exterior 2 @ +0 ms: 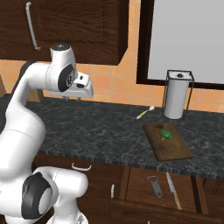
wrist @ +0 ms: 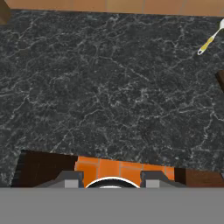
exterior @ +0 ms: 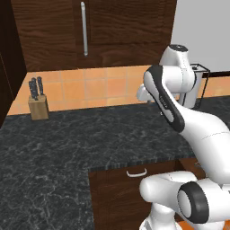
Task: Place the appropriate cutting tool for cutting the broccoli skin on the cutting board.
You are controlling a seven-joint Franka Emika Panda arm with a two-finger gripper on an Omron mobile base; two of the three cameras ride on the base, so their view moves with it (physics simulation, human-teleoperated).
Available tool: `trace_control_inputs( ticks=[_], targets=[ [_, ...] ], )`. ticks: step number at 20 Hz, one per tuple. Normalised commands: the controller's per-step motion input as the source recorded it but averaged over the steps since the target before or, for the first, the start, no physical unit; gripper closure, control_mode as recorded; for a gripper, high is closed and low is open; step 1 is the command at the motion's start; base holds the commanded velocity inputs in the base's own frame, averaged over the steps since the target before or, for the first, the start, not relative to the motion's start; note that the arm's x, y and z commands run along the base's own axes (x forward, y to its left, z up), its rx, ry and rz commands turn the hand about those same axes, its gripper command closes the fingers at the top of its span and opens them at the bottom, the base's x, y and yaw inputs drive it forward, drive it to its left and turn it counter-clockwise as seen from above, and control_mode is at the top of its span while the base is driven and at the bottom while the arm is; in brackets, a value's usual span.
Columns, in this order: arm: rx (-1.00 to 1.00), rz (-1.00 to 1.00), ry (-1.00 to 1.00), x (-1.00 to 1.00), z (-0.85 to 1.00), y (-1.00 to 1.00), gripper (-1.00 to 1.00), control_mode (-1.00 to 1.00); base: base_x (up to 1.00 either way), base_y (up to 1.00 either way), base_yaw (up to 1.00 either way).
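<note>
The dark brown cutting board (exterior 2: 171, 148) lies on the black counter at the right, with the small green broccoli (exterior 2: 166, 134) on its far end. One corner of the board (wrist: 220, 80) shows at the right edge of the hand view. Below the counter an open drawer holds a peeler (exterior 2: 154, 185) and a knife (exterior 2: 173, 190). My gripper (exterior 2: 72, 98) hangs open and empty above the counter, well to the left of the board. Its fingertips (wrist: 70, 177) stand wide apart over the counter's front edge.
A yellow-handled spoon (exterior 2: 145, 112) lies on the counter behind the board. A paper towel holder (exterior 2: 178, 95) stands by the wall. A knife block (exterior: 38, 102) sits far left against the tiles. Dark cabinets hang overhead, and a closed drawer with a handle (exterior: 136, 173) is below the counter.
</note>
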Motion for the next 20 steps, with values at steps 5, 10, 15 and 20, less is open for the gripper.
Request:
trace_control_inputs(
  ticks=[5, 10, 15, 20],
  targets=[
    [0.0, 0.0, -0.03, -0.32, -0.1, -0.22, -1.0, -1.0, 0.0, 0.0, 0.0],
    [0.0, 0.0, 0.03, 0.08, -0.58, -1.0, -1.0, -1.0, 0.0, 0.0, 0.0],
    [-0.01, 0.0, -0.03, 0.05, -0.78, -1.0, -1.0, -1.0, 0.0, 0.0, 0.0],
    [0.0, 0.0, 0.04, -0.19, -0.74, -1.0, -1.0, -1.0, 0.0, 0.0, 0.0]
  ],
)
